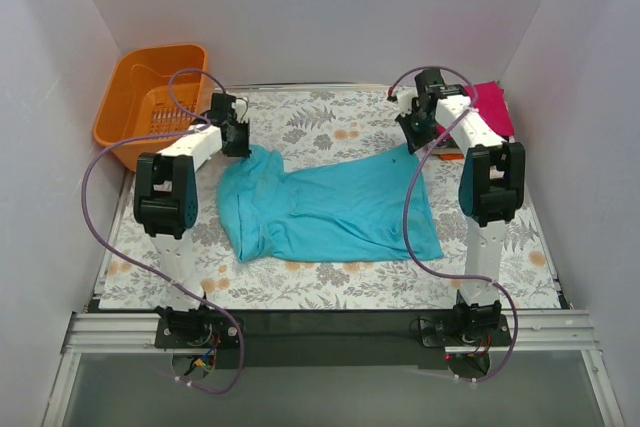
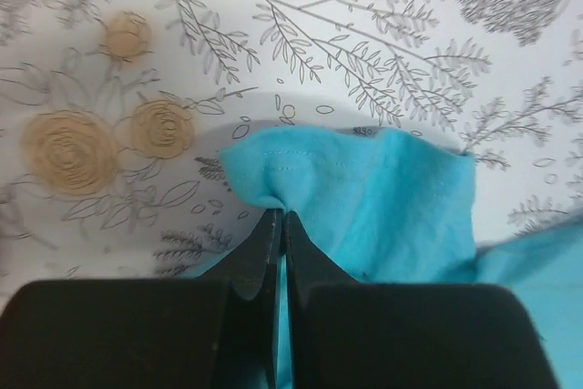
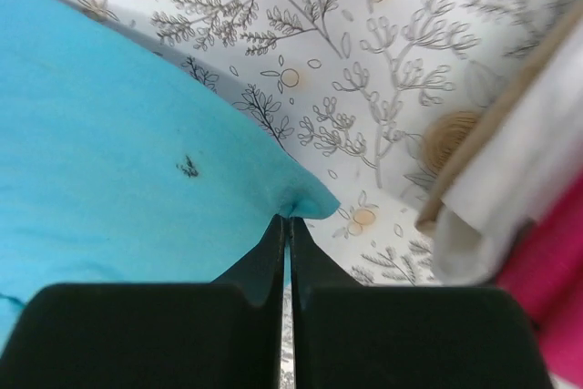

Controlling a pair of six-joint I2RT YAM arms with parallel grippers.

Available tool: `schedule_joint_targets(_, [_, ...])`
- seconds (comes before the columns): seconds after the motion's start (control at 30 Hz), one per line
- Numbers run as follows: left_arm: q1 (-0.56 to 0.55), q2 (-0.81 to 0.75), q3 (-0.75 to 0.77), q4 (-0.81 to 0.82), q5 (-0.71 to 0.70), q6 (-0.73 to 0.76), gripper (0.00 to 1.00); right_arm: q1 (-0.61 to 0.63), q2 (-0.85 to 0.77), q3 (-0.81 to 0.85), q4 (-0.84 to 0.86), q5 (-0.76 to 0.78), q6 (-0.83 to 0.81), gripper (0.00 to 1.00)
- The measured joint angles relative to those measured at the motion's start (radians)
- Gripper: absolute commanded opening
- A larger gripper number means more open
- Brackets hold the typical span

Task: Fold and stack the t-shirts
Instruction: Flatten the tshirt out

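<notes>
White-walled booth, floral-print surface, and I see an orange basket at the far-left corner. The teal t-shirt lies spread in the middle of the surface, rumpled along its left side and flatter on the right.

Left tool is at the shirt's far-left corner. In the left wrist view its 2 fingers are pressed together on a hemmed edge of the teal cloth, which bunches up right at the tips.

Right tool is at the shirt's far-right corner. In the right wrist view the fingers are closed on the pointed corner of the teal cloth, pinched at the tips. There is a small dark mark on the fabric there.

The pink t-shirt sits at the far-right edge of the surface, behind the right arm. The right wrist view shows a white folded cloth just beside the pink, with a tan edge on top; I can't tell what that is.
</notes>
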Motion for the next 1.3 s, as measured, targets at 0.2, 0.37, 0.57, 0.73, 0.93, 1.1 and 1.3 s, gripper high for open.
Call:
schedule_joint_targets(0.2, [0.042, -0.217, 0.072, -0.043, 0.078, 0.055, 0.00, -0.006, -0.176, 0.002, 0.019, -0.005, -0.035, 0.01])
schedule_joint_targets(0.37, [0.079, -0.426, 0.228, -0.053, 0.145, 0.068, 0.00, -0.025, -0.374, 0.040, 0.021, -0.002, -0.088, 0.01])
schedule_joint_targets(0.57, [0.110, -0.722, 0.225, -0.028, 0.193, 0.059, 0.00, -0.026, -0.735, 0.027, 0.086, 0.030, -0.129, 0.01])
schedule_joint_targets(0.73, [0.107, -0.913, 0.204, -0.006, 0.188, 0.061, 0.00, -0.027, -0.931, 0.014, 0.136, 0.051, -0.137, 0.01])
schedule_joint_targets(0.93, [0.107, -1.077, 0.200, -0.002, 0.146, 0.070, 0.00, -0.027, -1.044, 0.006, 0.134, 0.053, -0.143, 0.01])
schedule_joint_targets(1.1, [0.107, -1.179, 0.252, -0.026, 0.093, 0.087, 0.00, -0.027, -1.120, 0.042, 0.108, 0.045, -0.142, 0.01])
schedule_joint_targets(1.3, [0.107, -1.290, 0.308, -0.025, 0.059, 0.138, 0.00, -0.027, -1.159, 0.178, 0.099, 0.030, -0.140, 0.01])
